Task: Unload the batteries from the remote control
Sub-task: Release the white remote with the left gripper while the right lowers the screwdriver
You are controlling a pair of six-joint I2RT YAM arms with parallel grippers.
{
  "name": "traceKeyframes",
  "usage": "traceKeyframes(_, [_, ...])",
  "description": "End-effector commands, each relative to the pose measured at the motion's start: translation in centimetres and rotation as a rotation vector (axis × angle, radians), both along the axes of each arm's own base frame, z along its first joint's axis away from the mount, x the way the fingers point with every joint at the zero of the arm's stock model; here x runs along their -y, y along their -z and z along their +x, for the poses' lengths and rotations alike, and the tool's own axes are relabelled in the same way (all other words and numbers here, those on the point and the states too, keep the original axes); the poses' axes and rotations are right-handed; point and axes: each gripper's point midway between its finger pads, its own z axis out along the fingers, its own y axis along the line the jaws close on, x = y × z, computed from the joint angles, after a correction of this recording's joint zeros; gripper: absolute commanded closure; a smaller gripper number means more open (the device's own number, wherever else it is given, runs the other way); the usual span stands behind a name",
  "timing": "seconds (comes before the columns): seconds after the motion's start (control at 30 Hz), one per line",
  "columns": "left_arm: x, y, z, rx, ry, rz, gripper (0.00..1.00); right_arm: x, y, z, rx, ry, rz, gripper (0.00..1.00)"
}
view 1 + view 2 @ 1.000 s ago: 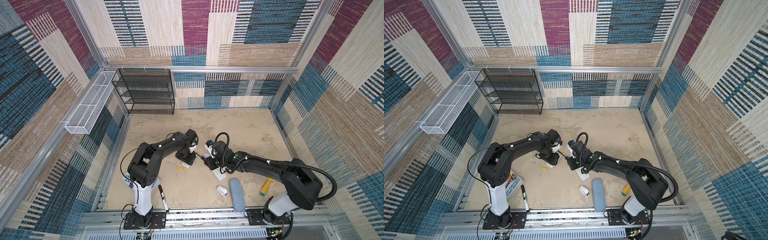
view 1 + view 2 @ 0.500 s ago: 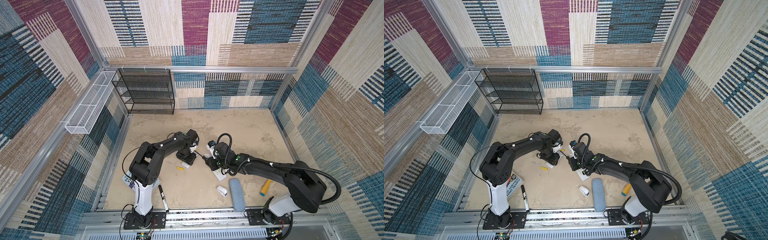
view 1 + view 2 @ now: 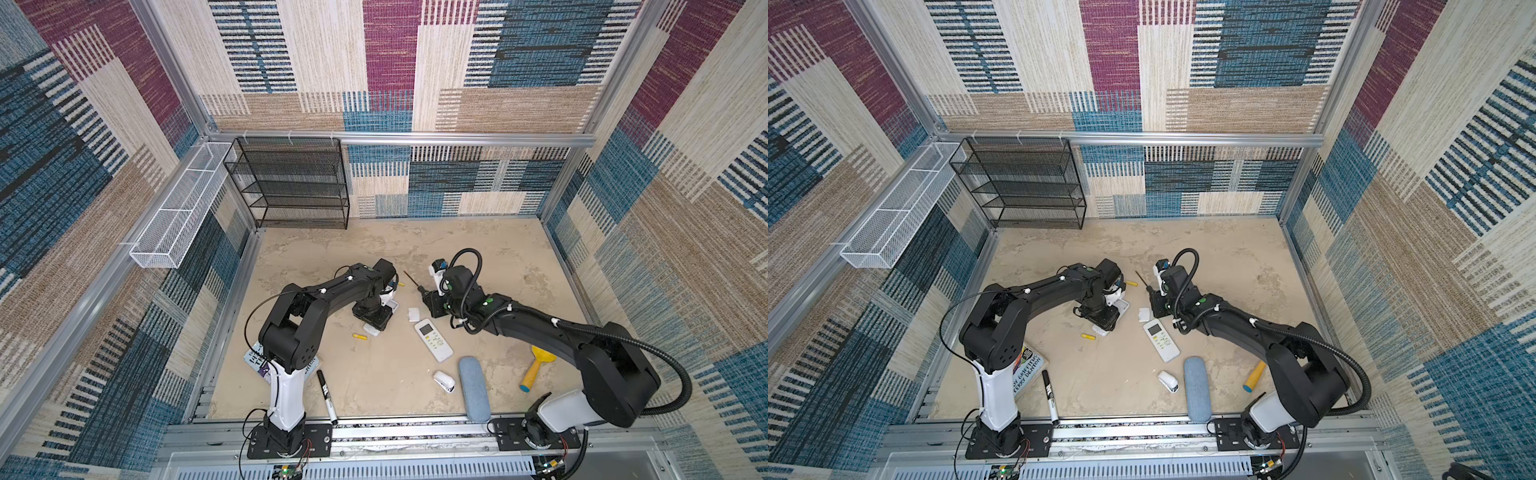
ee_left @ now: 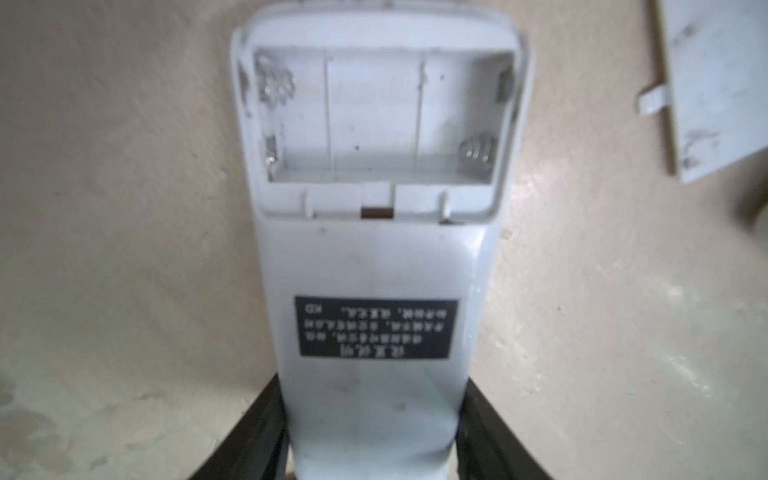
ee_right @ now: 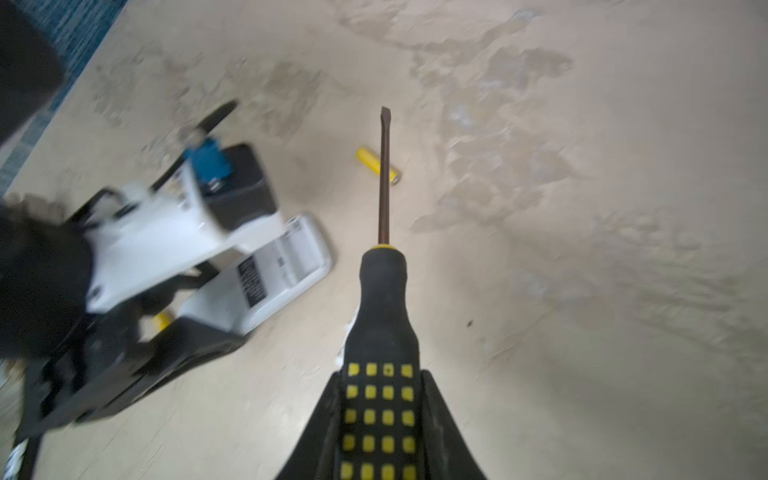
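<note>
Our left gripper (image 4: 372, 440) clamps one end of a remote (image 4: 374, 266) that lies back up on the table (image 3: 374, 386). Its battery bay is bare, and the cover (image 4: 715, 83) lies just beside it. Our right gripper (image 5: 382, 419) is closed on a screwdriver (image 5: 384, 291), its tip pointing far-left. One yellow battery (image 3: 360, 336) lies just near-left of that remote. A second battery (image 3: 401, 284), also yellow, lies beyond it, between the arms.

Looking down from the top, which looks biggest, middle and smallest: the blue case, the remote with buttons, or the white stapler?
In a top view:
1. blue case, longest and widest.
2. remote with buttons, shorter.
3. white stapler, smallest.
All three lie close together, so nearness barely matters.
</note>
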Motion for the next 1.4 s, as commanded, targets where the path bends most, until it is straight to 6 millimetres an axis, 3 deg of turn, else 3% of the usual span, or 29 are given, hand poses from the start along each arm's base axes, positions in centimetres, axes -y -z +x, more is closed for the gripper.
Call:
traceKeyframes(0.0, [-0.3, 0.4, -0.1, -0.007, 0.025, 0.018, 0.46, 1.0, 0.0, 4.5, 0.052, 0.010, 0.007, 1.00])
traceKeyframes(0.1, [-0.2, 0.2, 0.1, -0.002, 0.020, 0.012, 0.46, 1.0, 2.4, 6.5, 0.002, -0.011, -0.018, 1.00])
traceKeyframes(0.17, [-0.2, 0.0, 0.3, 0.009, 0.016, 0.015, 0.46, 0.4, 3.6, 6.5, -0.023, -0.039, -0.007, 1.00])
traceKeyframes(0.57, [-1.5, -0.8, 4.5, 0.092, -0.080, 0.081, 0.43, -0.7, 6.6, 3.7, -0.097, -0.136, 0.059, 1.00])
traceKeyframes(0.8, [-3.4, -0.6, 6.7, 0.111, -0.158, 0.114, 0.42, -0.8, 6.5, 3.5, -0.099, -0.149, 0.060, 1.00])
traceKeyframes(1.0, [-4.3, 0.3, 7.4, 0.091, -0.186, 0.126, 0.39, -0.9, 6.4, 2.9, -0.110, -0.153, 0.080, 1.00])
traceKeyframes(1.37, [-4.4, 0.3, 7.5, 0.097, -0.184, 0.129, 0.19, -0.5, 6.9, 2.6, -0.123, -0.136, 0.064, 1.00])
